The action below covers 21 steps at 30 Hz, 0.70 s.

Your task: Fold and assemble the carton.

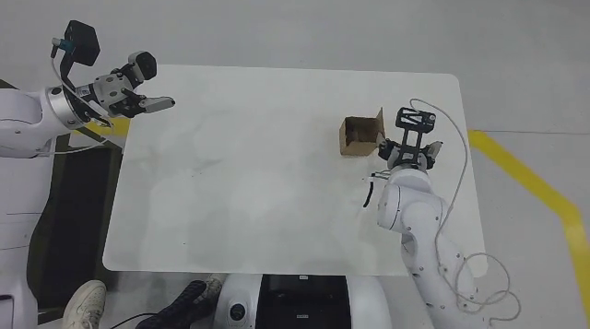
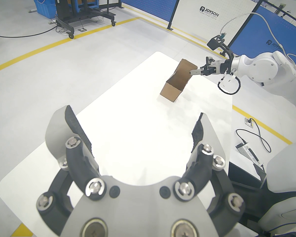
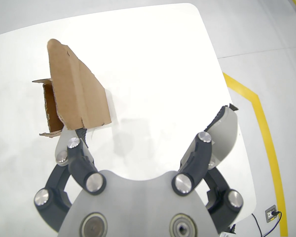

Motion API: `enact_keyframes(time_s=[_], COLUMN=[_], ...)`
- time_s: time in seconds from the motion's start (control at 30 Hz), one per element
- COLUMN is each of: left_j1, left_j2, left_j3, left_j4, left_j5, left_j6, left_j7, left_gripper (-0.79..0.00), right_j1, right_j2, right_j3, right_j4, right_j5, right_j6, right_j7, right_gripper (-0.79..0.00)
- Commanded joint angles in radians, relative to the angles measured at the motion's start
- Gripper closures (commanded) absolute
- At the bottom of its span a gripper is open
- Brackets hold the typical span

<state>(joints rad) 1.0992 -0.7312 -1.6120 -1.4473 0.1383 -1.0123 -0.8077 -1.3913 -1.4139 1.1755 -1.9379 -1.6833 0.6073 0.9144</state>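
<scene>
right hand [image 3: 154, 122] spread wide, one finger against carton [image 3: 76, 92] flap; left hand [image 2: 135, 114] hovers open, empty.

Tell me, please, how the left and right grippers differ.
The left gripper hangs over the table's corner, far from the carton; the right gripper is beside it. The left gripper's fingers touch nothing; one right gripper finger meets the carton's raised flap. Both are open.

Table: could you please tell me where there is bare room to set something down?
The table is bare from the left gripper at its far left corner across to the carton, and along the near left edge. It is crowded only on the right, where the open right gripper sits against the carton.
</scene>
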Motion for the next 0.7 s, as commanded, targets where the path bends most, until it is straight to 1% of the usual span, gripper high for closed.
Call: enact_keyframes(time_s=[0.0,0.13,0.27,0.43,0.67], left_j1=[0.0,0.0,0.0,0.0,0.0], left_j2=[0.0,0.0,0.0,0.0,0.0], left_j3=[0.0,0.0,0.0,0.0,0.0], left_j4=[0.0,0.0,0.0,0.0,0.0], left_j5=[0.0,0.0,0.0,0.0,0.0], left_j6=[0.0,0.0,0.0,0.0,0.0], left_j7=[0.0,0.0,0.0,0.0,0.0], left_gripper=[-0.785,-0.785,-0.785,-0.785,-0.785], right_j1=[-0.002,-0.004,0.003,0.009,0.004], right_j2=[-0.001,-0.004,-0.007,-0.006,0.0], right_j3=[0.001,-0.002,0.015,0.05,0.1], right_j4=[-0.006,-0.005,0.017,0.056,0.107], right_j5=[0.009,0.039,0.109,0.229,0.307], right_j6=[-0.02,-0.082,-0.137,-0.257,-0.378], right_j7=[-0.016,-0.07,-0.126,-0.199,-0.284], right_gripper=[-0.785,-0.785,-0.785,-0.785,-0.785])
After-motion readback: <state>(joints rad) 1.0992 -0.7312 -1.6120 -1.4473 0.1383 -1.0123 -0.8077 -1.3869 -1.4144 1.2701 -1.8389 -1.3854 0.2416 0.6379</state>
